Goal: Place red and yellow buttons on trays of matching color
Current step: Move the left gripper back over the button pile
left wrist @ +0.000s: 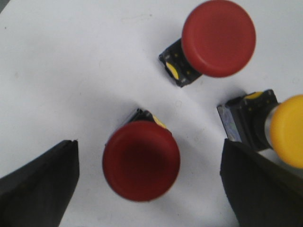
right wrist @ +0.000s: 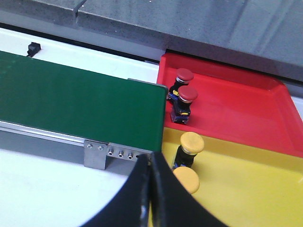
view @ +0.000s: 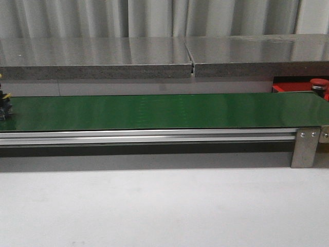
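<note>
The left gripper (left wrist: 149, 184) hangs spread wide over a white worktop (left wrist: 71, 71), a red button (left wrist: 141, 161) lying between its fingers, untouched. A second red button (left wrist: 218, 38) and a yellow button (left wrist: 289, 130) lie nearby.

The right gripper (right wrist: 150, 189) is clenched, holding nothing, by the belt (right wrist: 71, 104) end. Two red buttons (right wrist: 184, 94) stand in the red tray (right wrist: 236, 109) at its belt-side edge; two yellow ones (right wrist: 191, 142) stand in the yellow tray (right wrist: 251, 189).
</note>
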`<control>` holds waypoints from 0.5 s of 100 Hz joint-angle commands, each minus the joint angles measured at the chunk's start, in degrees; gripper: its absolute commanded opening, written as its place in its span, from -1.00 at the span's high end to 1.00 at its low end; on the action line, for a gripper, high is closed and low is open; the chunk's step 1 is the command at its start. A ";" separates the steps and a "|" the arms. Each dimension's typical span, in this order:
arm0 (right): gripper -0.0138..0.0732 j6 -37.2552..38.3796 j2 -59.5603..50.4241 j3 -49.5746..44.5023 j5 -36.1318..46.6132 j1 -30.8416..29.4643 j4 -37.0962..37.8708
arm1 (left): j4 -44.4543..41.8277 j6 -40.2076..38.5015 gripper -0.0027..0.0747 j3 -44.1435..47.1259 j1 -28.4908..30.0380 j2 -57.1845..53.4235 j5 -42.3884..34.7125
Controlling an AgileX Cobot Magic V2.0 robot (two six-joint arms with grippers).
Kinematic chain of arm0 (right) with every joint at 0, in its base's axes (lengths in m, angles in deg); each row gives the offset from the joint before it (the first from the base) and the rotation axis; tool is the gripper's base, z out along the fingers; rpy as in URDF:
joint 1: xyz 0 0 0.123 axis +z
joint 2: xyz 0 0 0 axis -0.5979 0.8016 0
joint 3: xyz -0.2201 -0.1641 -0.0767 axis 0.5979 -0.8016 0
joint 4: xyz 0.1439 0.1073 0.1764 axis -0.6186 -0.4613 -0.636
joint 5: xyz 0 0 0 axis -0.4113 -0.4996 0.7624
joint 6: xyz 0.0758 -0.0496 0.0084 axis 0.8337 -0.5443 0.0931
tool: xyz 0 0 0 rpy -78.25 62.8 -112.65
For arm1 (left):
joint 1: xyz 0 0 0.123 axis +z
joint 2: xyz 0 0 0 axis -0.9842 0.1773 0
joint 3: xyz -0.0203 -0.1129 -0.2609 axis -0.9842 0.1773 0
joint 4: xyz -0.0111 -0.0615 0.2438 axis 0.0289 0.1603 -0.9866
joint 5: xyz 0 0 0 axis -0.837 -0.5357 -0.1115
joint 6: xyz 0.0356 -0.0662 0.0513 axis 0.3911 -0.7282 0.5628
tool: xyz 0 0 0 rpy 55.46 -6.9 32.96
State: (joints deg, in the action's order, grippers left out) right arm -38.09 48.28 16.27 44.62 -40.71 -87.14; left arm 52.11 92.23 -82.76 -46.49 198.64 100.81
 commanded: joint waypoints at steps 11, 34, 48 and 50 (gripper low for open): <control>0.84 -0.65 0.26 1.65 3.89 -0.06 -0.24 | 0.72 -0.64 -0.06 -4.24 0.24 -1.45 -2.18; 0.84 -0.65 0.26 1.65 3.84 -0.06 -0.24 | 0.72 -0.64 0.51 -4.24 0.24 -1.70 -1.78; 0.84 -0.65 0.26 1.65 3.84 -0.06 -0.24 | 0.61 -0.52 0.53 -4.24 0.12 -4.10 -1.30; 0.84 -0.65 0.26 1.65 3.84 -0.06 -0.24 | 0.61 -0.44 0.53 -4.24 0.03 -4.61 -1.18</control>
State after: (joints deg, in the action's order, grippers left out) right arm -38.09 48.28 16.27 44.62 -40.71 -87.14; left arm 52.11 92.11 -85.23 -46.49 200.21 100.56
